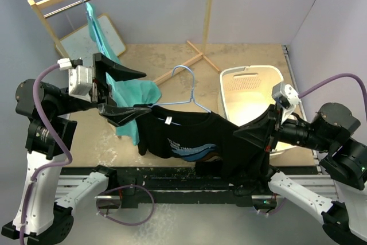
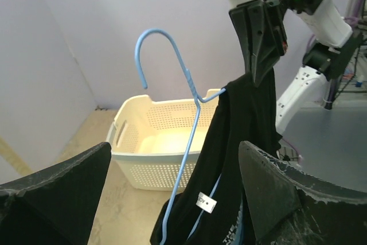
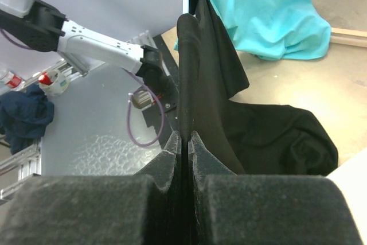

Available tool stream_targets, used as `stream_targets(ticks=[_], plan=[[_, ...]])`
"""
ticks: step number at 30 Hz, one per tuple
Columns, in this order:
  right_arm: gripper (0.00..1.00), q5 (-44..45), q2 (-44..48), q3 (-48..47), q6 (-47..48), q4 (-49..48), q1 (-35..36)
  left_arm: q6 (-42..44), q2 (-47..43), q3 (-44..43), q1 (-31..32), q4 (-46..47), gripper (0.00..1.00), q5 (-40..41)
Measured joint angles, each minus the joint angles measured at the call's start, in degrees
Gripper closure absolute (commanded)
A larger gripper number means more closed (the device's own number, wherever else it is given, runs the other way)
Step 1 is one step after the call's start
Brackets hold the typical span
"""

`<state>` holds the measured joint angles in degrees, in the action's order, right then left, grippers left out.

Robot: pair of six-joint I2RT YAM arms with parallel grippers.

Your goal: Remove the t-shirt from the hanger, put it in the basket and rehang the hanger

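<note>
Pinching one sleeve of the shirt, centre frame, my right claw is clamped tight; my left claw gapes wide beside the other shoulder. I'd close left on the hanger wire, then pull apart slowly so the collar doesn't snag.

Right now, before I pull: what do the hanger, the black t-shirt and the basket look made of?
The hanger: thin wire, glossy light-blue coating, likely coated metal. The t-shirt: soft matte knit, probably cotton; it drapes and folds limply. The basket: cream moulded plastic, slight sheen, walls perforated in a regular grid.
</note>
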<state>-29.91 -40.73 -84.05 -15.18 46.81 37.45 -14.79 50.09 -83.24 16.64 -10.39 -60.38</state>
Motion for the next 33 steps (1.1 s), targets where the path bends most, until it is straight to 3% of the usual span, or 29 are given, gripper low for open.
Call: stream_targets(ticks=[7, 19, 23, 25, 27, 28, 32, 33], plan=[[1.00, -3.10, 0.26, -0.02, -1.14, -2.32, 0.00, -1.73, 0.61, 4.63, 0.00, 1.73, 0.12, -4.48], [1.00, -3.89, -0.87, -0.09, -2.93, -5.81, -0.02, -5.99, 3.54, 8.41, 0.57, 2.43, 0.31, -8.55], [1.00, -3.98, -2.14, -0.09, -3.54, -7.50, 0.00, -8.33, 3.63, 10.80, 1.29, 4.42, 0.49, -9.75], [1.00, -4.09, -2.95, -0.09, -3.89, -8.39, 0.00, -9.68, 3.78, 11.98, 1.81, 6.08, 0.67, -10.12], [1.00, -4.13, -3.72, -0.09, -4.15, -9.27, 0.00, -10.62, 4.09, 12.63, 2.43, 7.15, 0.96, -10.47], [1.00, -4.20, -4.09, -0.09, -4.28, -9.60, 0.00, -11.10, 4.35, 12.79, 2.75, 7.63, 1.00, -10.51], [1.00, -3.63, -4.66, -0.09, -4.94, -9.44, -0.02, -10.69, 4.72, 12.85, 3.10, 8.61, 1.00, -11.37], [0.91, -3.56, -4.63, -0.09, -4.94, -9.35, -0.02, -10.36, 4.57, 12.85, 3.15, 8.37, 1.00, -11.17]])
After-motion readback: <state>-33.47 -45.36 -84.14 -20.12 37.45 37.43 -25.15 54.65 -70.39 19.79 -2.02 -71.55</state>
